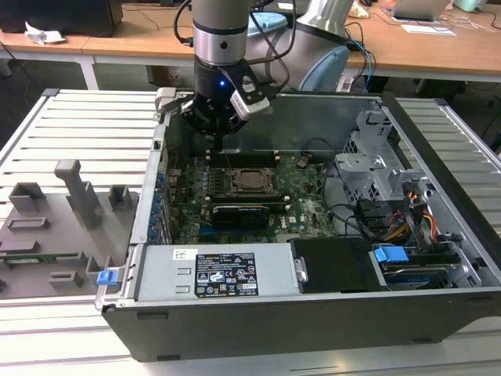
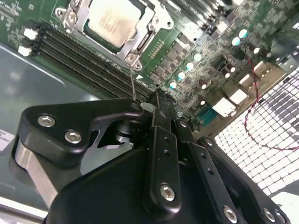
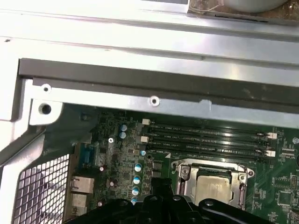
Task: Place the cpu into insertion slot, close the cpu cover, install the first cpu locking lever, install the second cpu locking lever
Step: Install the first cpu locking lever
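1. The gripper [image 2: 156, 100] hangs above the green board beside the memory slots [image 2: 88, 63], fingers pressed together, holding nothing.
2. The cpu [image 2: 114, 21] sits in the insertion slot [image 3: 212, 189], framed by the cpu cover [image 2: 142, 39].
3. The cover looks thin, stiff and springy; best pressed at its edges.

You are working on a slatted pale metal bench [image 1: 86, 117] that runs under the whole scene in the exterior view. At 12 o'clock you have a line of wooden desks [image 1: 438, 47], with crumpled white paper [image 1: 43, 34] toward 10 o'clock and flat white sheets [image 1: 428, 29] toward 1 o'clock. At 9 o'clock sits a grey fixture tray [image 1: 47, 235]. Lighting appears even, probably overhead.
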### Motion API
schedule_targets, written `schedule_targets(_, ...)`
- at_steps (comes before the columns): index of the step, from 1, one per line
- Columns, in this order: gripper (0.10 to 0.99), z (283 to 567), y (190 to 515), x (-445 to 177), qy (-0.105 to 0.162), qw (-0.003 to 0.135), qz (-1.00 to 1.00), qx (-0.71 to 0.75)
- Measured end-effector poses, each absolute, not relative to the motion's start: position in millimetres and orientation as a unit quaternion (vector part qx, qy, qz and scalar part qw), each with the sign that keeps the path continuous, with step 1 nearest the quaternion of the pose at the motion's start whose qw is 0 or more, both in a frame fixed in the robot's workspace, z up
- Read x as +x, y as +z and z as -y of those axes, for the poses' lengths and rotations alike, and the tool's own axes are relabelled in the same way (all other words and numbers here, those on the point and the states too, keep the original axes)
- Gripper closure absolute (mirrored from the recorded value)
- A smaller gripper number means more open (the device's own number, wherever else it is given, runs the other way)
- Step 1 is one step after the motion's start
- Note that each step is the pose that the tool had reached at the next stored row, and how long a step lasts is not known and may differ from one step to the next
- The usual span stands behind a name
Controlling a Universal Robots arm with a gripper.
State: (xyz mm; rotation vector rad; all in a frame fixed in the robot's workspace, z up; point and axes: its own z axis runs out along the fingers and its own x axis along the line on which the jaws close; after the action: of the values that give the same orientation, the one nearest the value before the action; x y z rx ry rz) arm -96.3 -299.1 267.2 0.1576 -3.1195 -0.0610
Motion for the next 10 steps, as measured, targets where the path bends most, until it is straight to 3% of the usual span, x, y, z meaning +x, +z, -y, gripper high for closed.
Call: schedule_targets(10, 0.98, 290.2, 265.0, -92.8, -0.018, 0.009, 0.999, 0.05)
